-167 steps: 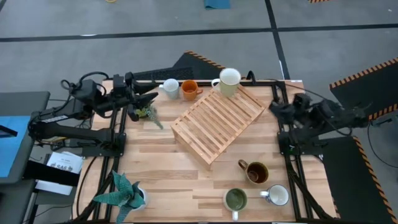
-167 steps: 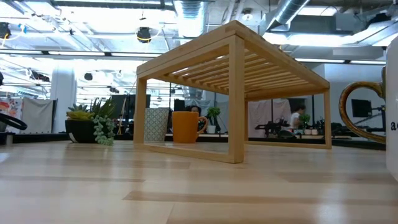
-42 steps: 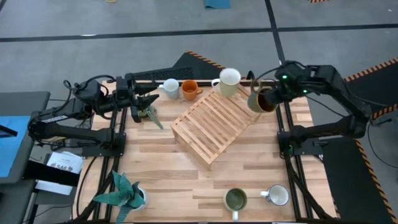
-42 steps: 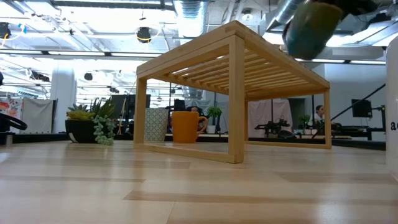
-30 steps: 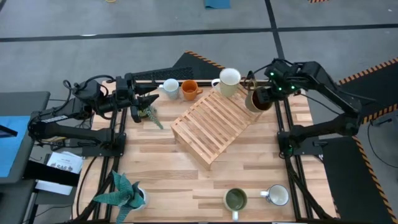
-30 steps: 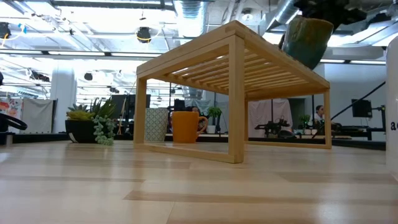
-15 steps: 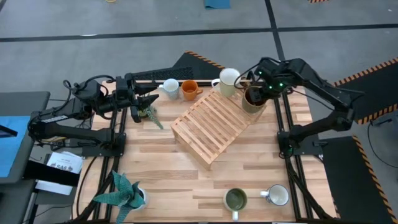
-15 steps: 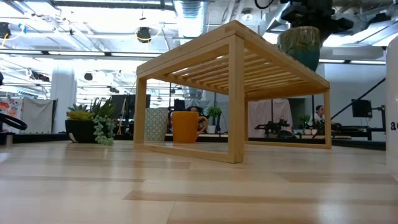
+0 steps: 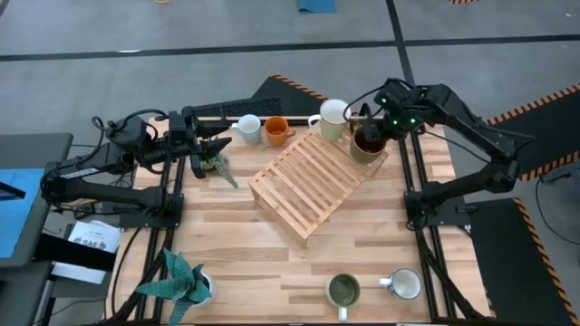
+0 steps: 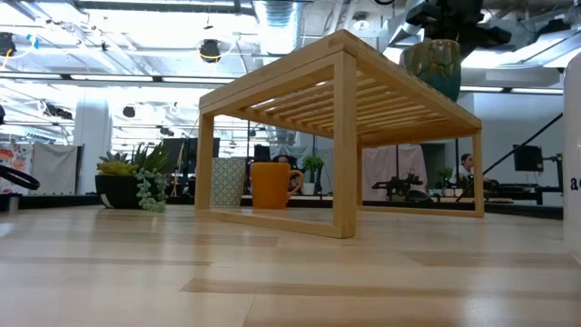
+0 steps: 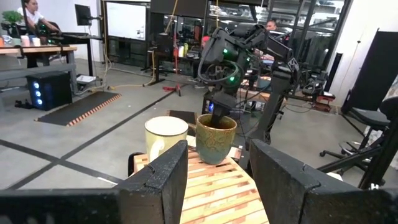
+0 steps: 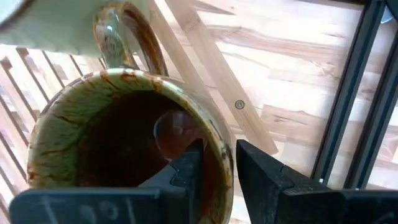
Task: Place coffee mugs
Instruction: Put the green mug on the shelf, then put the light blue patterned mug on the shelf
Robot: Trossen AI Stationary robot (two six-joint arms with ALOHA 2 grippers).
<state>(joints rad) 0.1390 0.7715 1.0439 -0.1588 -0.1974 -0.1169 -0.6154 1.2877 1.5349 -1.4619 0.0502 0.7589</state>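
Note:
The dark brown mug (image 9: 367,143), green-glazed outside, stands upright at the far right corner of the slatted wooden rack (image 9: 313,177), beside the cream-white mug (image 9: 333,118). My right gripper (image 9: 375,132) is partly open around its rim from above. The low view shows the brown mug (image 10: 433,65) at the rack's top, its base hidden behind the edge. The pale bluish-white mug (image 9: 246,128) and the orange mug (image 9: 275,130) sit on the table at the far edge. The green-inside mug (image 9: 343,291) and the blue-outside mug (image 9: 404,284) sit near the near edge. My left gripper (image 9: 224,143) waits open by a plant. My right gripper (image 12: 217,158) stands open astride the brown mug's rim (image 12: 219,140) about a quarter turn from the handle (image 12: 127,31). One finger (image 12: 186,168) is inside the mug and the other (image 12: 261,168) outside, both pointing down from above. The mug is upright; whether its base rests on the rack cannot be told.
A small potted plant (image 9: 213,165) sits just under my left gripper, and a spiky one (image 9: 181,279) stands at the near left corner. Bare wooden table (image 9: 236,244) lies near the rack. Dark frame rails (image 9: 417,181) run along the right side.
My right gripper has carried the brown mug toward the table's left and far edge, onto the rack's far right corner next to the cream-white mug. The mug was tilted a second ago and now stands upright. The left arm has kept still.

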